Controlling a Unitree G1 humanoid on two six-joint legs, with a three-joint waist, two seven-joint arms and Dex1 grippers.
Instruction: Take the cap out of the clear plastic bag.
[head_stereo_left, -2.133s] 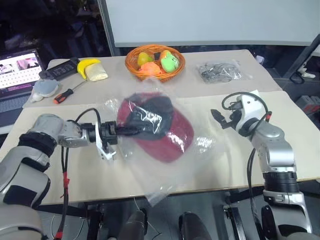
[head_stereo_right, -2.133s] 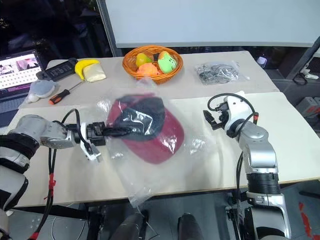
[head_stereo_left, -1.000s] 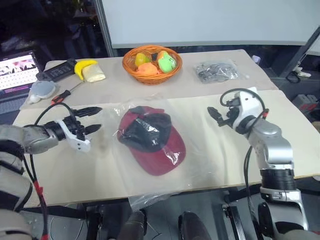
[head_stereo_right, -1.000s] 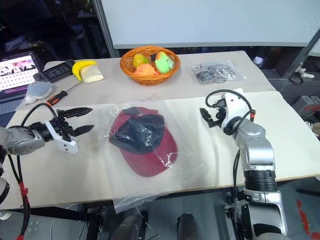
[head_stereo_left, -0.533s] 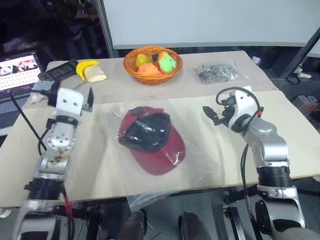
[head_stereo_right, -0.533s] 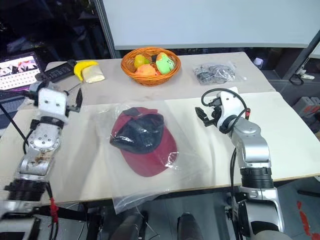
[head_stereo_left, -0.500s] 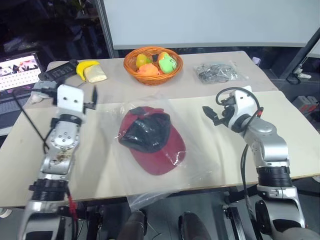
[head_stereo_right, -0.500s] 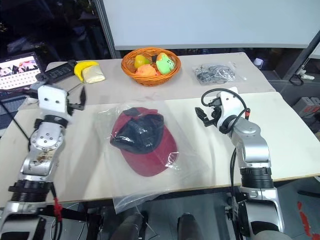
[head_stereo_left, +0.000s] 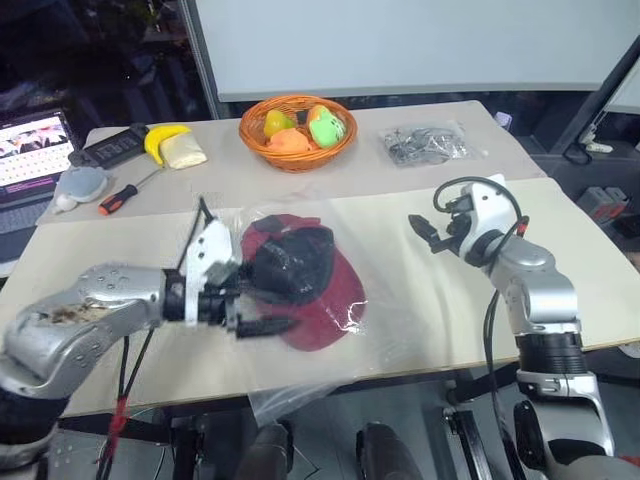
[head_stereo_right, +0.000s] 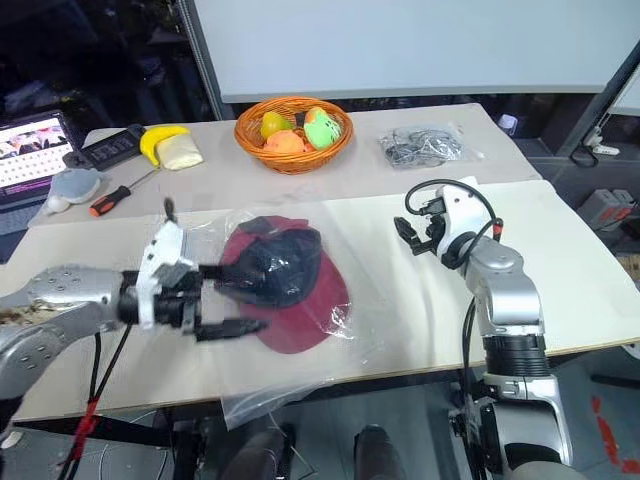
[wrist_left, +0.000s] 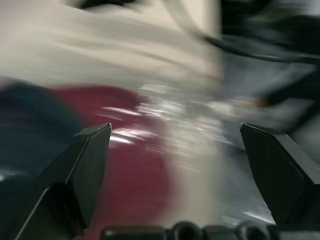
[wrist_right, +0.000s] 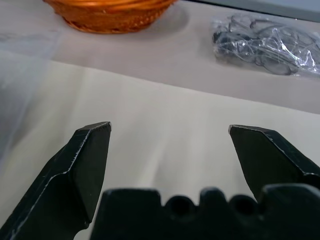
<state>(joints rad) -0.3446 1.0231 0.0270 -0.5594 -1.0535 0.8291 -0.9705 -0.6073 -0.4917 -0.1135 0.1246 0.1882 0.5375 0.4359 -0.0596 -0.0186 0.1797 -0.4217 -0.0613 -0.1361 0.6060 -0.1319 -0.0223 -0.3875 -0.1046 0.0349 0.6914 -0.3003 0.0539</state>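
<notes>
The cap (head_stereo_left: 318, 285) is matt dark red cloth with a black lining, under the glossy, crinkled clear plastic bag (head_stereo_left: 392, 275). The counter (head_stereo_left: 590, 270) looks matt and smooth; the basket (head_stereo_left: 296, 155) is woven wicker.

The cap (head_stereo_left: 300, 280) lies on the desk (head_stereo_left: 400, 330), inside the clear plastic bag (head_stereo_left: 330, 360), which spreads flat around it. Behind the cap, at the desk's far side, stands a basket (head_stereo_left: 296, 125). Left of the basket lie a banana (head_stereo_left: 165, 135) and a screwdriver (head_stereo_left: 130, 192). Right of the basket lies a smaller bag (head_stereo_left: 427, 145). The left pincer (head_stereo_left: 262, 300) sits just left of the cap; the right pincer (head_stereo_left: 428, 232) is well to its right.
</notes>
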